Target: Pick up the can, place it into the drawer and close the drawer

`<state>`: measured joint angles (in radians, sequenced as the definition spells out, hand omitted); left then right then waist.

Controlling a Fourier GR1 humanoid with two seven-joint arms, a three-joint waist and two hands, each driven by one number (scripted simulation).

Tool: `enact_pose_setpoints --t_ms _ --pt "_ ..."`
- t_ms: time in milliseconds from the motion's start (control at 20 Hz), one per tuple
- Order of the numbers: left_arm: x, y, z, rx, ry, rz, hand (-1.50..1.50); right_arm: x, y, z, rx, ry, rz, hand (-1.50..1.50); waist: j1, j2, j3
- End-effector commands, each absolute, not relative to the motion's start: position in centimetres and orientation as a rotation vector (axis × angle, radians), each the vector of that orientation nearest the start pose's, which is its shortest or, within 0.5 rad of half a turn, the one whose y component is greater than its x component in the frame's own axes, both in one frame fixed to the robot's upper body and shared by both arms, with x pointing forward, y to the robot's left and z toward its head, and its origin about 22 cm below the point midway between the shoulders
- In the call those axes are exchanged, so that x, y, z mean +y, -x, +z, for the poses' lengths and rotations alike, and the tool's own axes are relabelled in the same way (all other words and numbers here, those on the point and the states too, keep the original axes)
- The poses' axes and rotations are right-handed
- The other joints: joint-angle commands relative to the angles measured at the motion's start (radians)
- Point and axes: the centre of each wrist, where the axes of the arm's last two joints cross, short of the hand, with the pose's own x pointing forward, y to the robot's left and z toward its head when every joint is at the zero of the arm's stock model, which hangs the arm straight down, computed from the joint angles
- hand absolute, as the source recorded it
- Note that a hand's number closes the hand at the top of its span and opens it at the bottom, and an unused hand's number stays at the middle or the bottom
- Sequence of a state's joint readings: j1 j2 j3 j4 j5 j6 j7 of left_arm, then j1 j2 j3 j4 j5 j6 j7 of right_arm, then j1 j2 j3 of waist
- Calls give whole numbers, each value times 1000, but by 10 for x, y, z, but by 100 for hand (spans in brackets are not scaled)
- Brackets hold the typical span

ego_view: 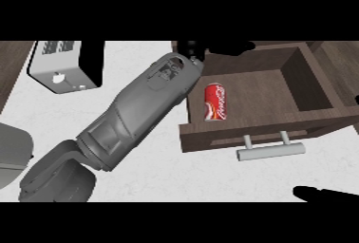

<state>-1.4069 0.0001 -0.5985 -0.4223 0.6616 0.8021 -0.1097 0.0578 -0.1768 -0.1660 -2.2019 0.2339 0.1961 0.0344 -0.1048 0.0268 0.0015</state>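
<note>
White counter [154,171]; can [215,102] lies flat in open drawer [308,90], long axis near-far; left hand [191,49] state unclear.

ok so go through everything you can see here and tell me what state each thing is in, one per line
Can: lying on its side inside the drawer, not held.
Drawer: open, handle facing the robot.
Left hand: at the drawer's far left corner, mostly hidden, fingers unclear.
Right hand: only dark fingertips at the lower right edge, away from the drawer.
Toaster: upright on the counter, upper left.
</note>
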Motion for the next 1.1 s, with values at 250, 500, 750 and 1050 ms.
enact_pose_setpoints --t_ms 250,500,750,1050 --pt "-13 -424 178 -1819 -214 -29 -150 -259 -199 142 -1981 712 706 -150 51 -9 -1" --pt "-18 -421 180 -1796 -229 -35 -150 -254 -216 126 -1878 852 874 -150 62 -13 0" --pt "-16 -423 207 -1799 -222 -25 -150 -247 -239 96 -1749 960 982 -150 110 -26 -1" --pt "15 -426 191 -1789 -222 -49 -150 -221 -275 50 -1703 1018 942 -150 140 -29 -1"
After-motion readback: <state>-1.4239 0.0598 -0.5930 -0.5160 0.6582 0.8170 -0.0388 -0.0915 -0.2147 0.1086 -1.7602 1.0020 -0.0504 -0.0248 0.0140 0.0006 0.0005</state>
